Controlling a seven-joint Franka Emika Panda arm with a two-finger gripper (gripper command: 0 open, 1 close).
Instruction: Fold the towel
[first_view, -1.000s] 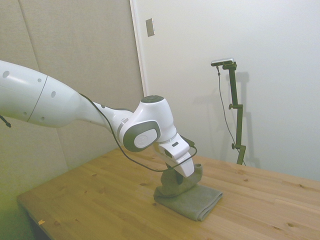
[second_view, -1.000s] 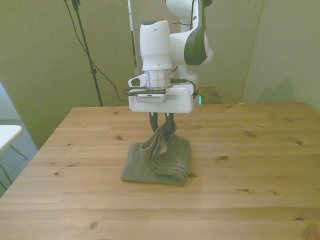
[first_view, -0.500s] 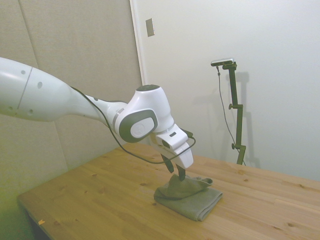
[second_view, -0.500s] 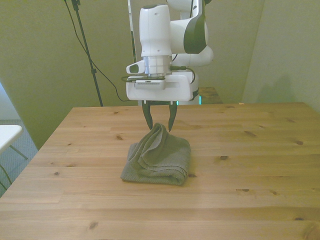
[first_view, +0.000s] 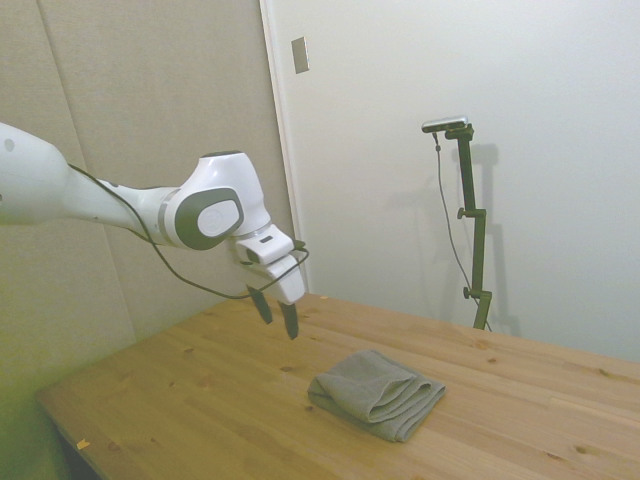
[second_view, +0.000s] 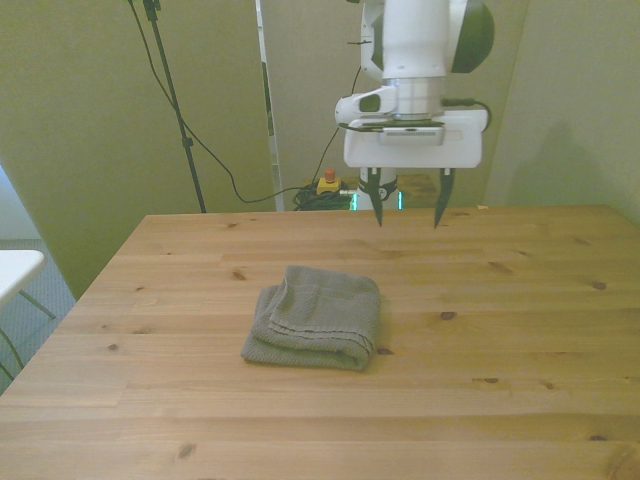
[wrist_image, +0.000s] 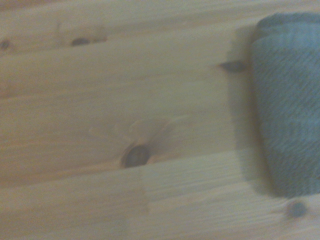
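Note:
The grey towel (first_view: 377, 392) (second_view: 315, 316) lies folded in several layers on the wooden table (second_view: 500, 380), flat and near the middle. Its thick rounded edge (wrist_image: 287, 110) shows at the border of the wrist view. My gripper (first_view: 277, 315) (second_view: 407, 208) hangs open and empty well above the table, toward the far edge and off to the front view's right of the towel. Nothing sits between its two dark fingers (second_view: 374, 203).
A red-and-yellow button box (second_view: 327, 184) and cables lie by the robot's base behind the table. A white surface (second_view: 15, 268) juts in at the front view's left edge.
The gripper let go of the towel's raised fold, which dropped flat onto the stack. The arm then rose and swung back, away from the towel toward the front view's right.

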